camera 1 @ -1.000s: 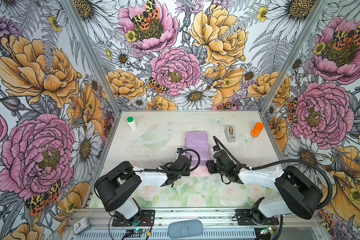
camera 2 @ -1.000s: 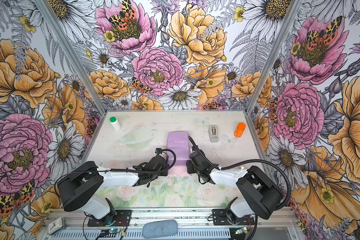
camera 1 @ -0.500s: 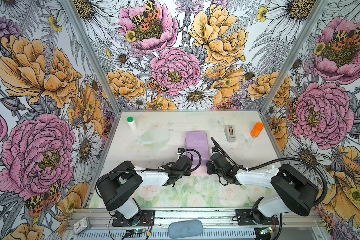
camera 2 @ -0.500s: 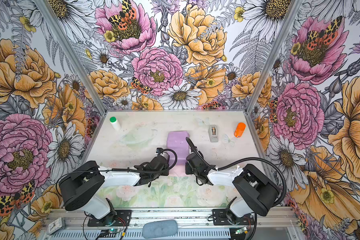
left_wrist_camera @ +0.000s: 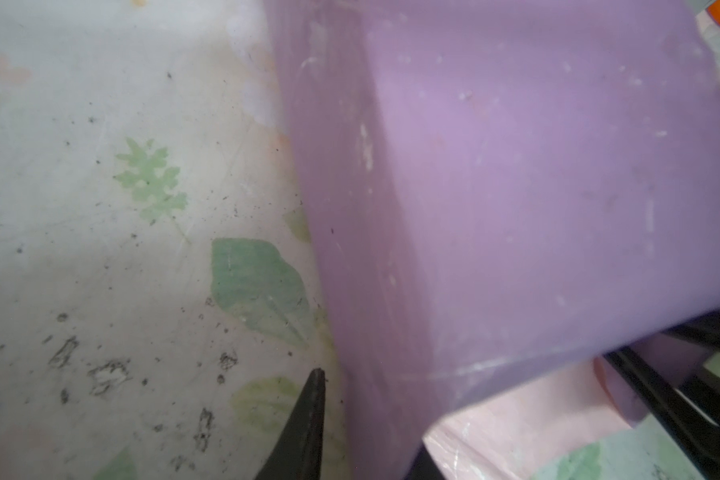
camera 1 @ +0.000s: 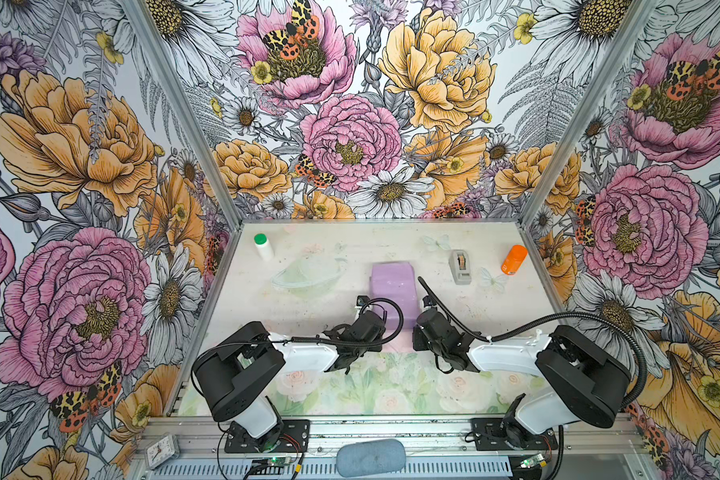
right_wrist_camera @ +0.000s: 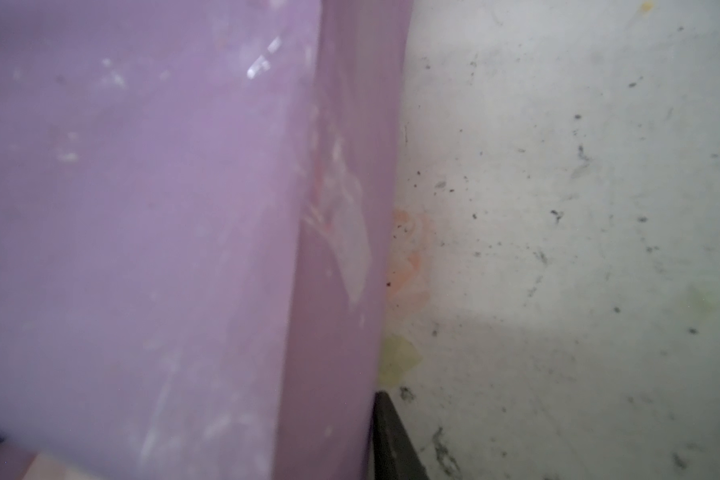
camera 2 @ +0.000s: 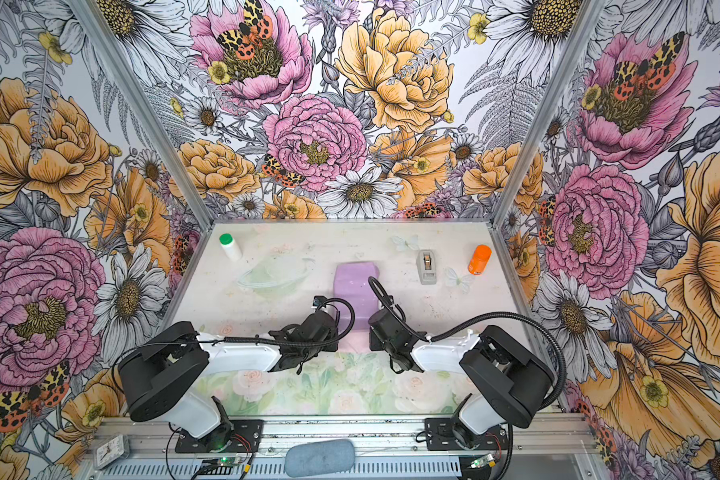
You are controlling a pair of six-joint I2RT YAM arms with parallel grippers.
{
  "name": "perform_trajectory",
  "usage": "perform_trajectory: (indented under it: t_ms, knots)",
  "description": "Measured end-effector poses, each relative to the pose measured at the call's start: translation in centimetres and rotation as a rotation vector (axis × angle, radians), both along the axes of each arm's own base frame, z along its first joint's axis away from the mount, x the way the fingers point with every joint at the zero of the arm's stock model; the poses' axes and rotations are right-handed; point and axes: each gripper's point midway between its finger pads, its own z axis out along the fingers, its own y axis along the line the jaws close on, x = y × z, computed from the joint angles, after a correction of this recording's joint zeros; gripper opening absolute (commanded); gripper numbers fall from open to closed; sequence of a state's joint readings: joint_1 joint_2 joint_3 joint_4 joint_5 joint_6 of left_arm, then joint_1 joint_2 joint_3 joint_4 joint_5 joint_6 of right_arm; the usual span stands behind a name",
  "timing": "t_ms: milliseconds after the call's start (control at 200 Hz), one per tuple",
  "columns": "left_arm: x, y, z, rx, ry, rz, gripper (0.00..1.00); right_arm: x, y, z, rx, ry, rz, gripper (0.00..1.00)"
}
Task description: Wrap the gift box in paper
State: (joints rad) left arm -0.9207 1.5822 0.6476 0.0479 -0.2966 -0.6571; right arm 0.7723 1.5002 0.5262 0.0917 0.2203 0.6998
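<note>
— Where's the paper?
— The paper (camera 1: 393, 286) sits mid-worktop (camera 1: 350, 243), draped over a boxy hump. It looks lilac on top, and a pale pink strip of it lies flat toward the front edge.
— And the box?
— Hidden under the paper; none of its surface shows.
— The claws?
— The left claw (camera 1: 382, 326) is at the hump's front left corner and the right claw (camera 1: 420, 322) at its front right corner, both low against the paper. In the left wrist view one finger (left_wrist_camera: 313, 419) stands just beside the paper's side, and a flap hangs over dark parts across from it. In the right wrist view one finger (right_wrist_camera: 391, 440) is just beside the paper; the other is hidden.
— Gripping?
— Can't tell for either, since paper covers the gap.
— What else?
— A tape dispenser (camera 1: 460, 266) sits toward the back right. An orange bottle (camera 1: 514, 259) stands by the back right corner and a green-capped white bottle (camera 1: 262, 246) by the back left corner. All are apart from the paper.
</note>
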Motion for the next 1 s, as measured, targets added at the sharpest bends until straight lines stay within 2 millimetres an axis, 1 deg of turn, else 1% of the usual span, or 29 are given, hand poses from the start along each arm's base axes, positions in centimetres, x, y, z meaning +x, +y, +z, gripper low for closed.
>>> perform_trajectory:
  t_ms: [50,120,250,350,495,575,675,871,946,976,1001]
  knots:
    - [0.1,-0.1,0.1,-0.001,-0.002,0.000,0.23,-0.1,0.1,0.0,-0.002,0.001,0.009,0.36]
    - [0.1,-0.1,0.2,-0.002,-0.005,0.001,0.23,-0.2,0.1,0.4,0.008,-0.006,0.013,0.39]
    - [0.1,-0.1,0.2,0.000,-0.003,0.002,0.23,-0.6,-0.2,1.7,0.031,-0.027,0.015,0.40]
    - [0.1,-0.1,0.2,0.000,-0.003,0.002,0.22,-0.8,-0.3,2.2,0.038,-0.033,0.019,0.39]
    - [0.1,-0.1,0.2,0.001,-0.003,0.001,0.22,-1.0,-0.4,2.0,0.033,-0.019,0.026,0.33]
    - [0.1,-0.1,0.2,0.001,-0.003,0.001,0.22,-1.2,-0.4,1.2,0.019,0.000,0.034,0.29]
    - [0.1,-0.1,0.2,0.001,-0.003,0.001,0.22,-1.6,-0.5,-0.3,-0.012,0.038,0.042,0.21]
    - [0.1,-0.1,0.2,0.003,-0.002,0.000,0.22,-1.0,0.1,-0.4,0.009,0.027,0.035,0.03]
    - [0.1,-0.1,0.2,0.006,0.000,0.001,0.22,-0.9,0.2,-0.4,0.015,0.022,0.036,0.02]
    - [0.1,0.0,0.2,0.006,0.001,0.001,0.22,-0.9,0.2,-0.4,0.016,0.023,0.035,0.05]
    - [0.1,-0.1,0.2,0.006,0.001,0.000,0.22,-0.9,0.2,-0.4,0.016,0.022,0.035,0.09]
